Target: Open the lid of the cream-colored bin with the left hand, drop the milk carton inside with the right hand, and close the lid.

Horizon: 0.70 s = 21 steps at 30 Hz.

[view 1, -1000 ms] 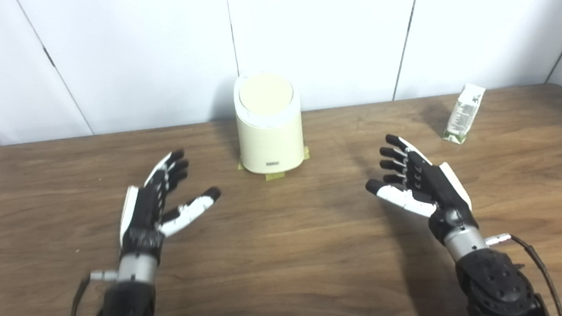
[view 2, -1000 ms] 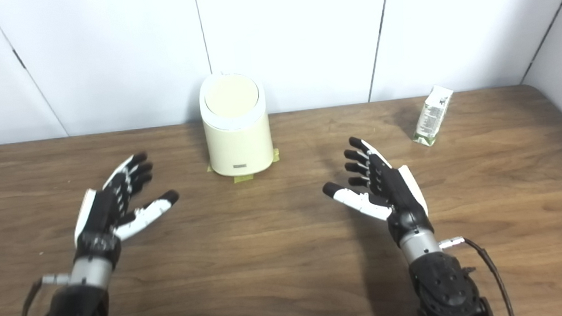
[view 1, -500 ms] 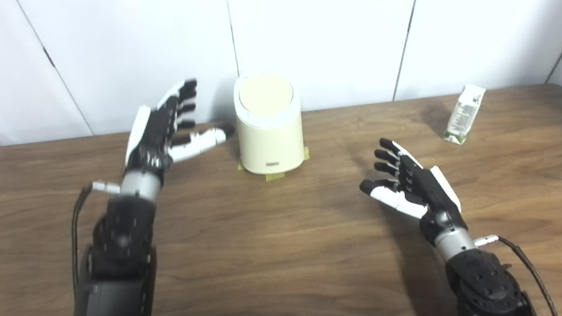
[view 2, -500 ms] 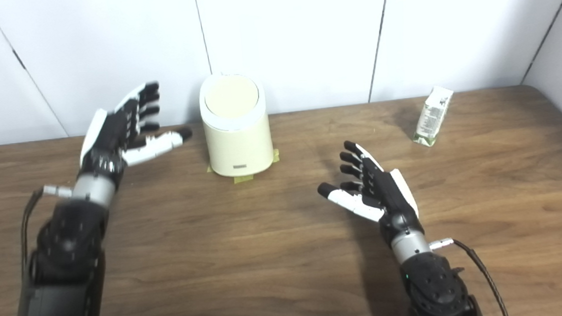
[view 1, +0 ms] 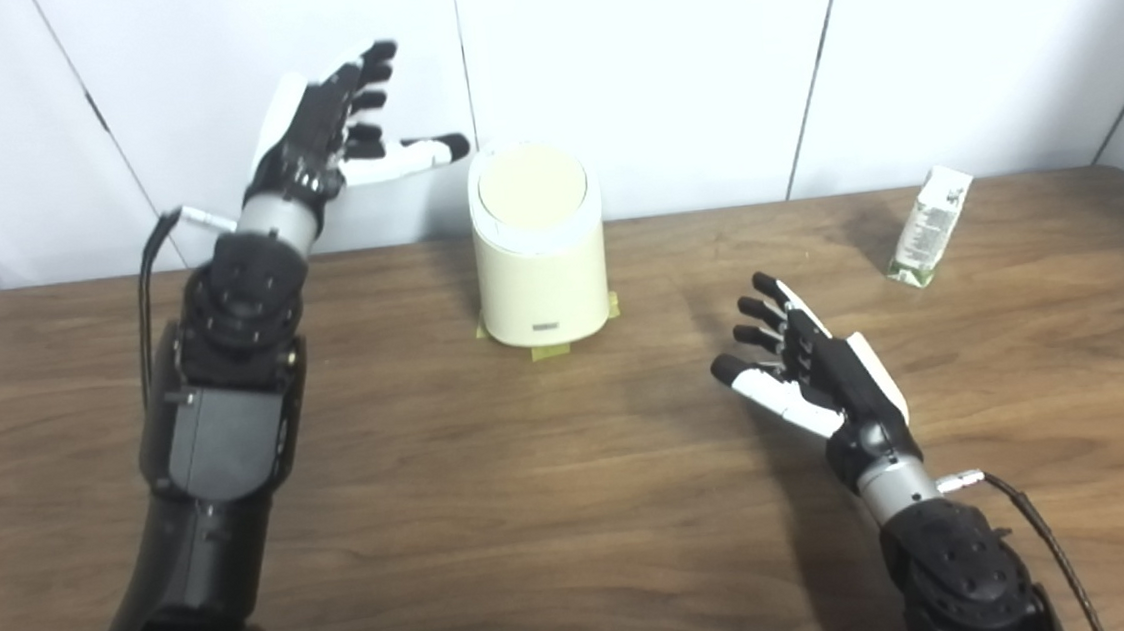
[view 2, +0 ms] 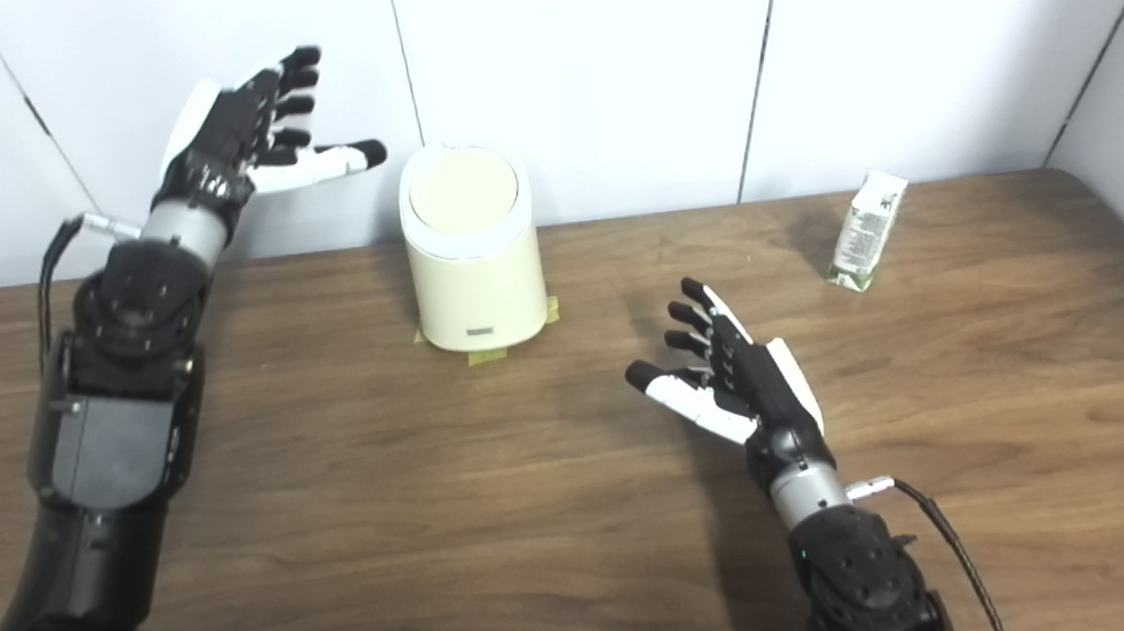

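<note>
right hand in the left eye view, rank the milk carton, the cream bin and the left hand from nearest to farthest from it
Measured from the right hand:
1. Milk carton, standing off to its right near the table's back edge.
2. Cream bin, to its left at the back middle, lid closed.
3. Left hand, farthest, raised up beyond the bin's left side.

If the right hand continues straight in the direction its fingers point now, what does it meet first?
Probably nothing nearby. The right hand, open, points up and left across bare table, passing right of the cream-colored bin toward the wall. The milk carton lies off this line. Depth is uncertain.
</note>
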Available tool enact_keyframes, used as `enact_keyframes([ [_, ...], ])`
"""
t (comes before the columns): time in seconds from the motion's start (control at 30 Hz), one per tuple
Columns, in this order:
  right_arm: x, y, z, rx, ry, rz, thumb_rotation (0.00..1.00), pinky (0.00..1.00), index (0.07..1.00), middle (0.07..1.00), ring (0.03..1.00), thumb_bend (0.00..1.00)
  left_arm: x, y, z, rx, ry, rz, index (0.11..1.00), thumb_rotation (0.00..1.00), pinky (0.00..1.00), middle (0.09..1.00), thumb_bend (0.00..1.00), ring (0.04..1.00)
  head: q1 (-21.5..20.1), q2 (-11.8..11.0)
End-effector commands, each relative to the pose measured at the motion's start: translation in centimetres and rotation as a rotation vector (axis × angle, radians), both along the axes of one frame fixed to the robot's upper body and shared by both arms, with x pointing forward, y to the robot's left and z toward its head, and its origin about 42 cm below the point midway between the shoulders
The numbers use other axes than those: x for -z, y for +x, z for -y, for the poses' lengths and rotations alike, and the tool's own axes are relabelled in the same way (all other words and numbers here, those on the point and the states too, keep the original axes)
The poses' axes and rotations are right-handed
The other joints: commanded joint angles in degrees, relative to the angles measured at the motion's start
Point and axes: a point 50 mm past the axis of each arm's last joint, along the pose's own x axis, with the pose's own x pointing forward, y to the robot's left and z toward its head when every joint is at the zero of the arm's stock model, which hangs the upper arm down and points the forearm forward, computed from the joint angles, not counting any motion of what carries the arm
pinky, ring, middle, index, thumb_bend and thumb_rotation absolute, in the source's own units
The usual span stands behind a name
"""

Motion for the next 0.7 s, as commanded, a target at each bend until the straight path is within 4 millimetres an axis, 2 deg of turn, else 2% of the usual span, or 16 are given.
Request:
enact_keyframes([
  [0.0, -1.9, 0.6, -0.3, -0.011, -0.001, 0.077, 0.50, 0.68, 0.963, 0.908, 0.855, 0.66, -4.4, 1.2, 0.8, 0.022, 0.079, 0.078, 0.925, 0.19, 0.79, 0.925, 0.83, 0.897, 0.0, -0.1],
  [0.07, -1.9, 0.6, -0.3, -0.011, 0.004, 0.076, 0.49, 0.68, 0.962, 0.907, 0.855, 0.66, -5.3, 2.1, 1.5, 0.037, 0.147, 0.065, 0.936, 0.20, 0.77, 0.925, 0.83, 0.887, 0.0, -0.1],
  [0.17, -1.9, 0.7, -0.4, -0.012, 0.003, 0.073, 0.49, 0.68, 0.961, 0.906, 0.854, 0.66, -6.4, 3.0, 2.6, 0.063, 0.225, 0.046, 0.938, 0.15, 0.75, 0.927, 0.84, 0.878, -0.1, 0.0],
  [0.37, -2.0, 0.6, -0.5, -0.018, 0.003, 0.069, 0.48, 0.67, 0.962, 0.902, 0.847, 0.66, -8.1, 4.5, 4.6, 0.096, 0.387, 0.004, 0.938, 0.11, 0.79, 0.960, 0.88, 0.921, -0.3, 0.0],
  [0.47, -2.0, 0.6, -0.6, -0.017, 0.002, 0.069, 0.47, 0.68, 0.962, 0.903, 0.848, 0.66, -8.4, 4.8, 5.8, 0.093, 0.479, 0.006, 0.935, 0.12, 0.77, 0.962, 0.90, 0.916, -0.3, 0.1],
  [0.6, -2.2, 0.6, -0.7, -0.019, 0.003, 0.073, 0.47, 0.68, 0.962, 0.903, 0.848, 0.66, -8.3, 5.1, 7.2, 0.102, 0.547, 0.001, 0.964, 0.11, 0.82, 0.997, 0.91, 0.981, -0.3, 0.2],
  [0.67, -2.2, 0.6, -0.8, -0.019, -0.001, 0.077, 0.47, 0.68, 0.963, 0.903, 0.848, 0.65, -8.1, 5.2, 7.4, 0.109, 0.572, -0.003, 0.965, 0.12, 0.78, 1.000, 0.90, 0.967, -0.1, 0.2],
])
